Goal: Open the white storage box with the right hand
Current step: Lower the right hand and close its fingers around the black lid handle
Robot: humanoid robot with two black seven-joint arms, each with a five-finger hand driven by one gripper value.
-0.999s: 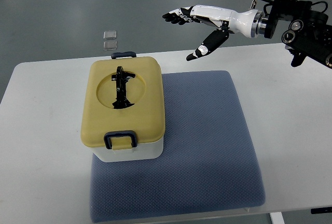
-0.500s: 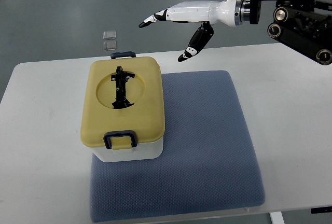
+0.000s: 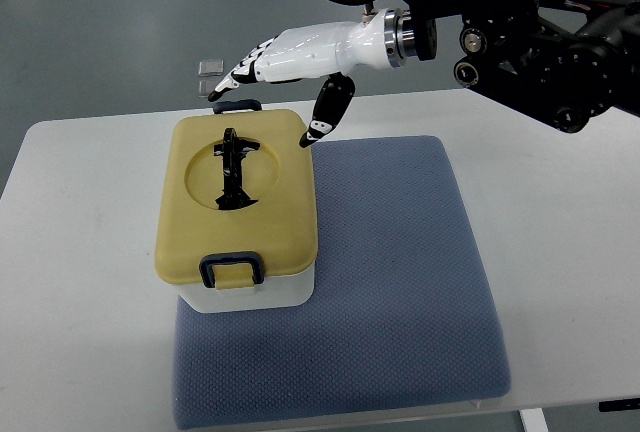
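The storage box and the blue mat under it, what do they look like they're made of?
The box looks like hard moulded plastic: smooth white walls, matte yellow lid, dark clips. The mat seems a soft woven or foam pad, going by its dimpled blue-grey texture.

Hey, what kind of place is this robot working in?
Probably a robotics lab or test bench, not a home. A plain white table stands on a bare grey floor, with one staged setup: a white storage box with a yellow lid on a blue-grey textured mat, and the right hand above it.
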